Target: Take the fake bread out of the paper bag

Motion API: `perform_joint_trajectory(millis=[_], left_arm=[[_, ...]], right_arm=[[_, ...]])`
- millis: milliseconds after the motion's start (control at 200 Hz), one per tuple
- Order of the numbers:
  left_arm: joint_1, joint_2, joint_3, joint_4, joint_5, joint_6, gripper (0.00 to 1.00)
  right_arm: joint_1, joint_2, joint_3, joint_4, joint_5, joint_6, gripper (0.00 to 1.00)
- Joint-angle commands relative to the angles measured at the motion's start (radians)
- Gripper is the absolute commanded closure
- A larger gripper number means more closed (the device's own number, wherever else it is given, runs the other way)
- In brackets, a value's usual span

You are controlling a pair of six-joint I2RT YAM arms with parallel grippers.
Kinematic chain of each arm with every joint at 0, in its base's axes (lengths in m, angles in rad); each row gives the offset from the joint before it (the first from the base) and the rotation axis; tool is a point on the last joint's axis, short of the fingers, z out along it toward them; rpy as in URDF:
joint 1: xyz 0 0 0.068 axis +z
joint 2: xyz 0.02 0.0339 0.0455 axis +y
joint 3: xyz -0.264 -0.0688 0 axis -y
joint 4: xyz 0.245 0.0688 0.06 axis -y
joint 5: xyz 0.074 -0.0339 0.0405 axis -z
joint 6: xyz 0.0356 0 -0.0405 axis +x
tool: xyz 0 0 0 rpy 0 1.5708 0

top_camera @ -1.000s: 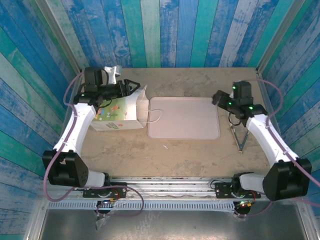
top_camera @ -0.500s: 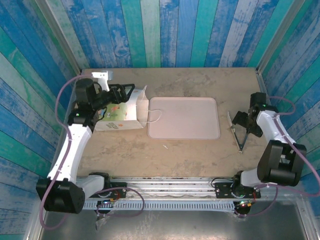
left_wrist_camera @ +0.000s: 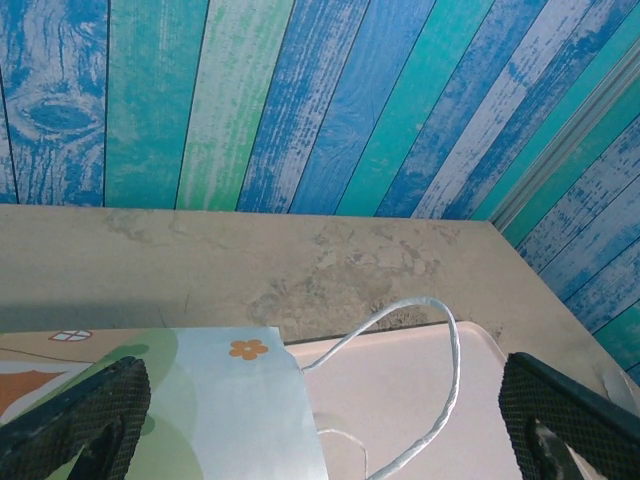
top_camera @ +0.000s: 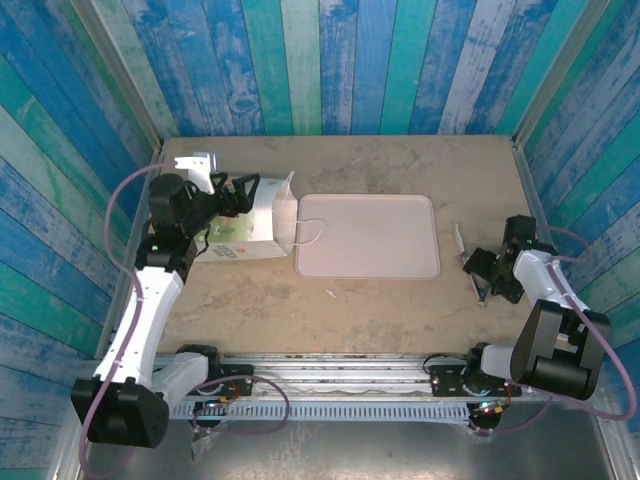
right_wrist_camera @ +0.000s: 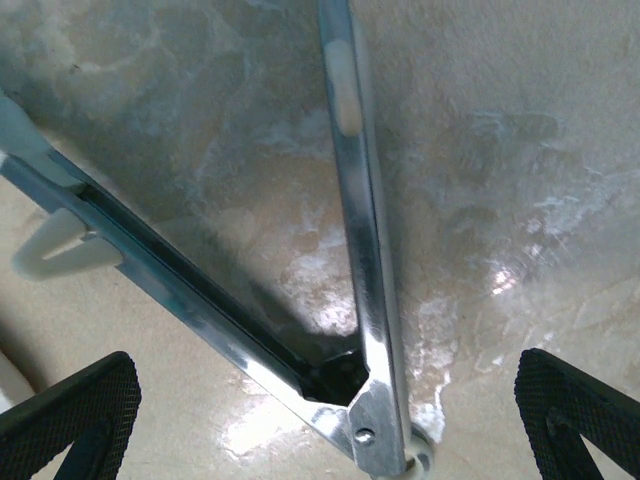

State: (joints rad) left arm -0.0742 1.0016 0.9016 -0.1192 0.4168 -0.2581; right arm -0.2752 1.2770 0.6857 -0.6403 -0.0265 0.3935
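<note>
Well, the left tool (top_camera: 240, 192) gapes at the paper bag (top_camera: 245, 228) lying far-left on the counter (top_camera: 400, 310); the right tool (top_camera: 487, 270), also spread, hovers over the tongs (right_wrist_camera: 350, 250) and should straddle both arms before closing.

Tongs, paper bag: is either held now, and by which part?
Neither. Right gripper: jaws open above the tongs; left gripper: jaws open at the paper bag.

My left arm (top_camera: 140, 320) and right arm (top_camera: 542, 277) are smooth white shells with chunky black joints. A pale purple cable (top_camera: 110, 225) trails along each. A small green light (top_camera: 153, 247) glows by my left wrist. My fingers (left_wrist_camera: 70, 415) are black with fine knurled pads. Both bases are bolted to a silver rail (top_camera: 330, 362).
</note>
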Motion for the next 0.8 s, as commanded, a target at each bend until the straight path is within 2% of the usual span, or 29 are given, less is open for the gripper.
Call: perform_joint_trajectory(millis=[0, 280, 391, 481, 576, 796], left_arm=[[-0.004, -0.036, -0.004, 0.045, -0.004, 0.022, 0.06], [-0.003, -0.128, -0.053, 0.109, -0.127, -0.025, 0.06], [-0.004, -0.186, -0.083, 0.119, -0.227, -0.078, 0.06], [-0.004, -0.238, -0.108, 0.138, -0.284, -0.071, 0.06], [-0.004, -0.275, -0.130, 0.164, -0.314, -0.072, 0.06], [-0.004, -0.293, -0.123, 0.122, -0.324, -0.060, 0.06]], right_arm=[[-0.005, -0.002, -0.018, 0.061, -0.065, -0.021, 0.00], [-0.004, 0.084, -0.011, 0.104, -0.154, -0.073, 0.00], [0.018, 0.096, -0.008, 0.127, -0.185, -0.080, 0.01], [0.073, 0.125, 0.015, 0.146, -0.155, -0.080, 0.03], [0.141, 0.178, 0.068, 0.122, -0.064, -0.097, 0.04], [0.160, 0.307, 0.177, 0.078, 0.002, -0.132, 0.10]])
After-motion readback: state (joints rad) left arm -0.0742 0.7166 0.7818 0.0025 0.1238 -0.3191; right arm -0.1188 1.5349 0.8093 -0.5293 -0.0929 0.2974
